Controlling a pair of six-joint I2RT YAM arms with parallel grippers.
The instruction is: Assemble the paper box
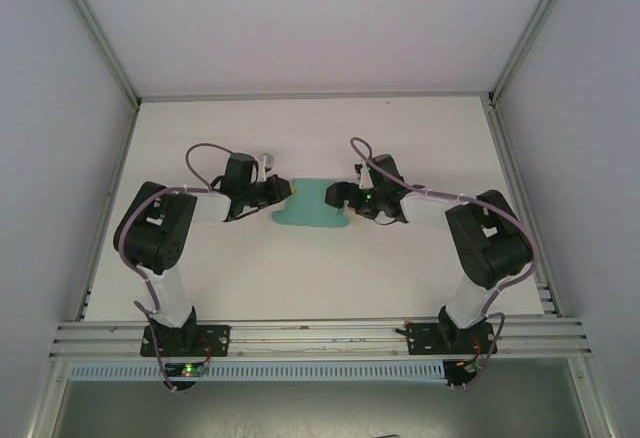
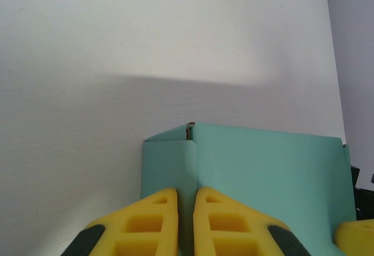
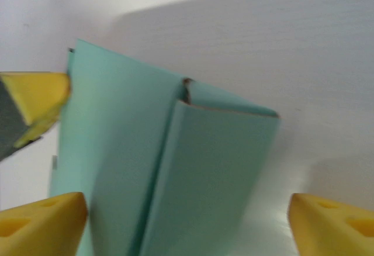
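White matte table (image 1: 300, 268), thin teal creased paper box (image 1: 312, 204). Wrist views reveal folded corners: my left gripper (image 2: 186, 221) is nearly shut beside 1 wall, my right gripper (image 3: 187, 209) gapes wide, empty.

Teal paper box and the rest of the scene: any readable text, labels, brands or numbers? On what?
No readable text anywhere.
Teal-green thin card paper box: plain, no print on the faces in view.
White table: blank.
Black-and-white robot arms: any marking is too small to read.
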